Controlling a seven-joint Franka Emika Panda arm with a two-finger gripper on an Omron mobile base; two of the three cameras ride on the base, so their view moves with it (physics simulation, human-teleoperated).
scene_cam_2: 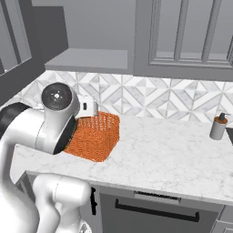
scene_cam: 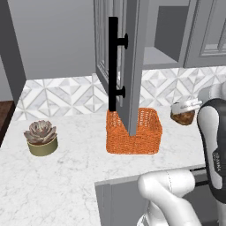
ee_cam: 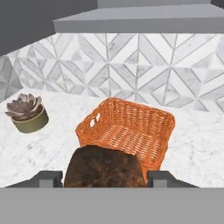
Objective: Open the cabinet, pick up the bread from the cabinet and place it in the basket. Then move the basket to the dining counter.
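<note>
Two fingers [ee_cam: 48,178] clamping bread [ee_cam: 105,168], hand [ee_cam: 104,179] near basket [ee_cam: 127,131]

A potted succulent [ee_cam: 25,112] sat on the marble table [ee_cam: 52,148], left of the end effector [ee_cam: 105,179]; a soap dispenser [scene_cam_2: 219,126] stood far right.

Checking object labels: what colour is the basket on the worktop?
Orange woven wicker; the basket shows best in the hand view.

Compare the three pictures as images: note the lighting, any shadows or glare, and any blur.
Left base view: flat, even light, with no glare on the open cabinet door and hardly any shadow under the basket. Right base view: equally soft, all sharp. Hand view: the bread between the fingertips looks slightly soft up close; the tiles stay crisp.
</note>
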